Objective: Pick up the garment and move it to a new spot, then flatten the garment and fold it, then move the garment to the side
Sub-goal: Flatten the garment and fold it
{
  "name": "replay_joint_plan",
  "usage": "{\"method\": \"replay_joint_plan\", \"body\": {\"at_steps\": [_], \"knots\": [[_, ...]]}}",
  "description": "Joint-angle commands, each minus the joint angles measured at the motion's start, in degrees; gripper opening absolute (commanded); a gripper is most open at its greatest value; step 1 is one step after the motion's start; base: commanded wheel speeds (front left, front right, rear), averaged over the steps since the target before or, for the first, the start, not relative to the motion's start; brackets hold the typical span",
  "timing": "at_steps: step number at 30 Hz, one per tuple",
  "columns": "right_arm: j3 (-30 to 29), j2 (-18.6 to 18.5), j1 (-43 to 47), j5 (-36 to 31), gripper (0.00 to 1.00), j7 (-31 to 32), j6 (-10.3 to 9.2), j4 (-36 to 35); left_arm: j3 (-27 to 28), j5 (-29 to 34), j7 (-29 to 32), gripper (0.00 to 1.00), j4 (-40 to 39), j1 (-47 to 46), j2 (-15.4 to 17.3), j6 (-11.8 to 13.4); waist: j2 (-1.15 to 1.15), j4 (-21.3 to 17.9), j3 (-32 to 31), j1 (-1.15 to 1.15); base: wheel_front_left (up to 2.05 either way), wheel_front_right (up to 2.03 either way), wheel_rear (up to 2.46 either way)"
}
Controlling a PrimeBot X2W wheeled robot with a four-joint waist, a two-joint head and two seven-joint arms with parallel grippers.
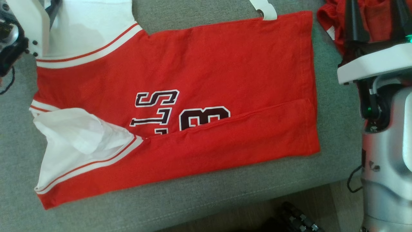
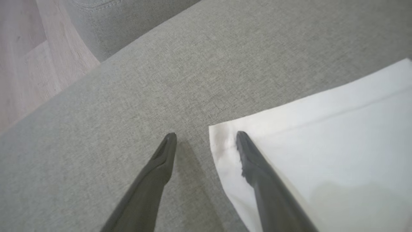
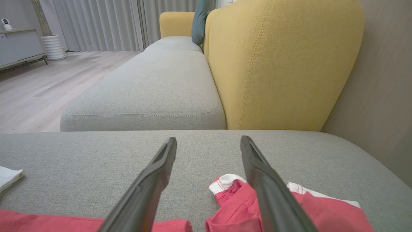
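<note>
The left gripper (image 2: 206, 135) points steeply downward, its two dark jaws parted with a corner of white cloth between them; in the head view its pale wrist casing (image 1: 30, 22) and a black cabled joint (image 1: 9, 51) sit at the upper left corner. The right arm's silver forearm (image 1: 386, 161) stands along the right edge, topped by a white wrist plate (image 1: 370, 66) with a green light (image 1: 370, 111) glowing just under it; beyond the plate the right gripper (image 3: 208, 139) is held nearly level, jaws spread wide and empty, pointing up the head view.
</note>
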Motion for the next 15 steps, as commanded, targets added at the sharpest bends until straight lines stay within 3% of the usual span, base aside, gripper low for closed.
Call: {"method": "replay_joint_plan", "body": {"at_steps": [1,5,15], "knots": [[0.6,-0.2,0.5,0.3,1.0,-0.3,0.19,-2.4,0.2,-1.8,1.0,0.0,-1.3,-1.9,1.8,0.1,0.0,0.2,-0.2,0.0,0.0,0.0,0.0],[-0.4,-0.2,0.5,0.1,1.0,-0.3,0.19,-2.4,-0.9,-4.2,-0.4,0.0,-2.3,-2.2,1.8,0.1,0.0,1.1,-0.7,0.0,0.0,0.0,0.0],[-0.3,-0.2,1.6,6.1,1.0,0.1,0.19,3.7,0.6,-4.4,-16.3,0.0,-1.4,-3.0,-0.6,0.1,0.0,6.4,-4.9,0.0,0.0,0.0,0.0]]}}
